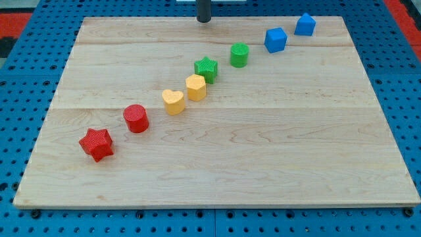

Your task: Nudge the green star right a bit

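Presently my tip (204, 20) is parked at upper centre, well apart from the green star (206, 68); approach to its left side is required. No jaws are fitted.

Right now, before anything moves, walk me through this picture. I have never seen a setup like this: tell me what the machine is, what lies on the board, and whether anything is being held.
There is one camera view, looking down at a slant on a pale wooden board set on a blue pegboard. The machine is a robot arm ending in a straight dark rod; only its lower end, my tip, shows at the view's top edge. It has no gripper, so nothing is held; it only pushes.

Eight small blocks run diagonally from the view's lower left to upper right: red star, red cylinder, yellow heart, yellow block, green star, green cylinder, and two blue blocks.

My tip sits above the green star in the view, touching no block.
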{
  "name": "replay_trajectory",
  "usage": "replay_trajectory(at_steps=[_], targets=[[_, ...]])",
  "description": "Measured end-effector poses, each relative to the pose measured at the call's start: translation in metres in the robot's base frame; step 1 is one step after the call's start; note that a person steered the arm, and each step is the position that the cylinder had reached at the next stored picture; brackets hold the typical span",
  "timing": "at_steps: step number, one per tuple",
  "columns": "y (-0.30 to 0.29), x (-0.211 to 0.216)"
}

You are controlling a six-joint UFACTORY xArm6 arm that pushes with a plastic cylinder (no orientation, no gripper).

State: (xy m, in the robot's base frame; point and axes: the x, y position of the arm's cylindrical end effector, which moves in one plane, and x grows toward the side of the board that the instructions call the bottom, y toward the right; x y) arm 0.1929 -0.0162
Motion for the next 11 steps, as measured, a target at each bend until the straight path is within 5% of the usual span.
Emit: replay_trajectory(at_steps=[5, 8, 11], targets=[[-0.006, 0.002], [-0.052, 0.115], [-0.033, 0.139]])
